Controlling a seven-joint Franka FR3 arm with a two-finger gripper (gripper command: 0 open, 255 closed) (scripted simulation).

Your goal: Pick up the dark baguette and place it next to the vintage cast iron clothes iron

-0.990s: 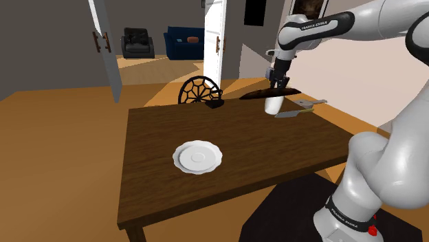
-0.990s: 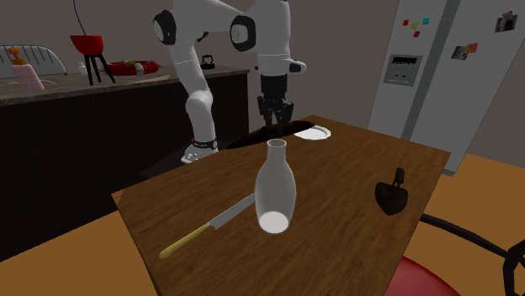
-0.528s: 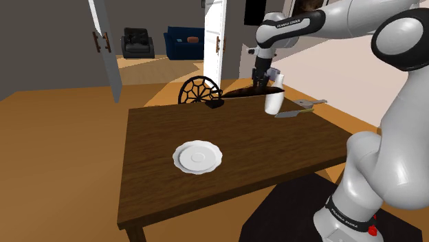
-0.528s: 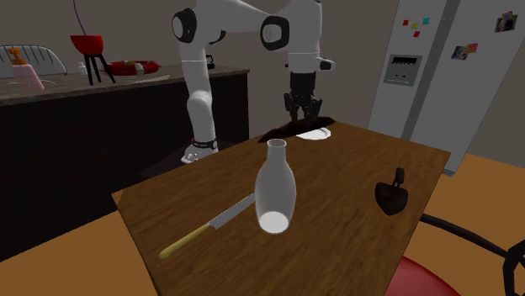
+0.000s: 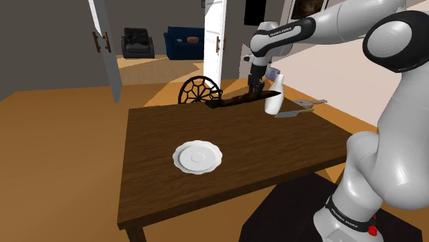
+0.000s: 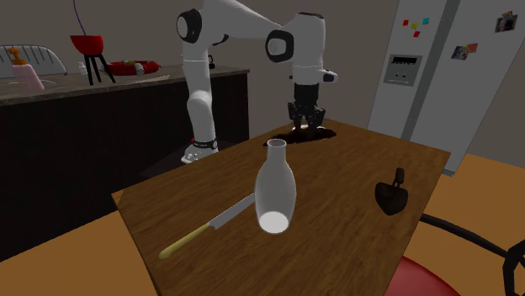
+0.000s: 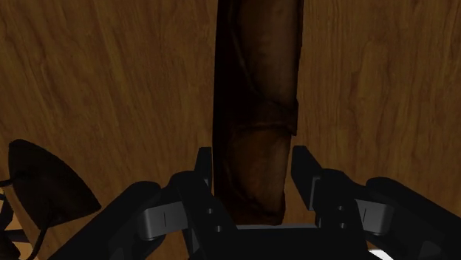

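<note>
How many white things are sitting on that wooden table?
2: a round white plate toward the middle of the table, and a white vase standing beside the knife.

Found a brown wooden table (image 5: 289, 148) with a round white plate (image 5: 197, 157) lying flat on it, toward the shoulder view's left. Saw a white narrow-necked bottle (image 6: 275, 189) standing upright near the table's far end in the shoulder view, and close beside it a knife (image 6: 210, 227) with a yellowish handle, lying flat with the blade toward the bottle. Noted a black chair back (image 5: 199, 91) with a round spoked pattern behind the far edge. Beyond a white door (image 5: 214, 41), made out a blue sofa (image 5: 183, 42) and a black armchair (image 5: 137, 42). In the second exterior view, spotted a grey fridge (image 6: 454, 76) dotted with small magnets and a dark counter (image 6: 101, 143) bearing a red bowl on a black stand (image 6: 87, 46).
</note>
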